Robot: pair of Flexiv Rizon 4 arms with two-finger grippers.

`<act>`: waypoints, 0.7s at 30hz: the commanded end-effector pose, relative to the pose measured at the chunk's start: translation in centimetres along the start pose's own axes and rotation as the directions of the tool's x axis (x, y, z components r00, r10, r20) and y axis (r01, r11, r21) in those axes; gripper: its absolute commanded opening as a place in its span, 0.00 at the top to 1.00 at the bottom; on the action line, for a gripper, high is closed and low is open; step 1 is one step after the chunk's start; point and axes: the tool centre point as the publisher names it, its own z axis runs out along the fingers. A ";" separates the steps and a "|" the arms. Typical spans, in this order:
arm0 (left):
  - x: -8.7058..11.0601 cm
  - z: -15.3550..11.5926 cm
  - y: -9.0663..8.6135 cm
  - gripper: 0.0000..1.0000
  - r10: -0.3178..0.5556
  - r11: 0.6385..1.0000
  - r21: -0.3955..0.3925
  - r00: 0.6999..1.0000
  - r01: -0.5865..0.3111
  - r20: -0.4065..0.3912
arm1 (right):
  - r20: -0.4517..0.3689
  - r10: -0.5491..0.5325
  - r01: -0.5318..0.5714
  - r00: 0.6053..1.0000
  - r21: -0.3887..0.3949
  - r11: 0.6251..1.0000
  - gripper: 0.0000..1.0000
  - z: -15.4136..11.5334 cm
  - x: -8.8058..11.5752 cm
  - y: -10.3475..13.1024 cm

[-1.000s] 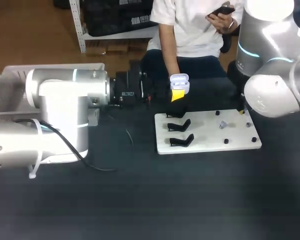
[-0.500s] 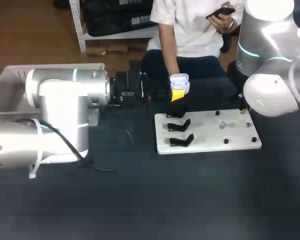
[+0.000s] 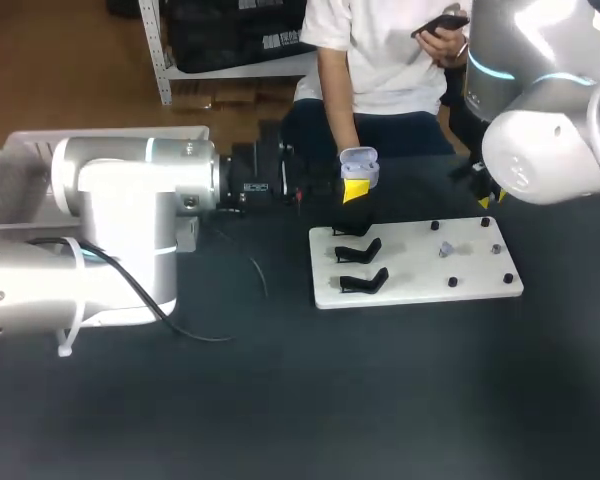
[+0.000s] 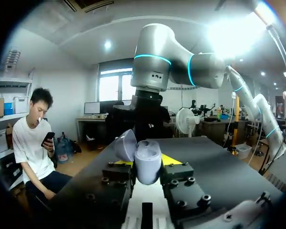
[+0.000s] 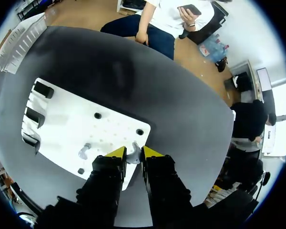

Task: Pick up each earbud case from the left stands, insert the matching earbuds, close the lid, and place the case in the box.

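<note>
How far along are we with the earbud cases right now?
Not done yet, but all three black stands on the white board are empty. In hand: the left fingers are shut on an earbud case with its lid open, the right fingers on one earbud. Left: insert that earbud and the second earbud lying on the board, close the lid, put the case in the box.
</note>
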 end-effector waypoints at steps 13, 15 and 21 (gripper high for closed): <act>0.2 0.0 -0.1 1.00 0.005 1.000 -0.006 1.000 -0.005 0.008 | 0.011 -0.037 0.037 0.999 -0.036 0.999 1.00 -10.8 2.6 5.5; 0.2 0.0 -0.1 1.00 0.005 1.000 -0.006 1.000 -0.005 0.008 | 0.018 -0.048 0.049 0.999 -0.041 0.998 1.00 -11.7 2.8 6.7; 0.2 0.0 -0.1 1.00 0.005 1.000 -0.006 1.000 -0.005 0.008 | 0.019 -0.062 0.063 0.998 -0.054 0.997 1.00 -13.6 3.3 9.0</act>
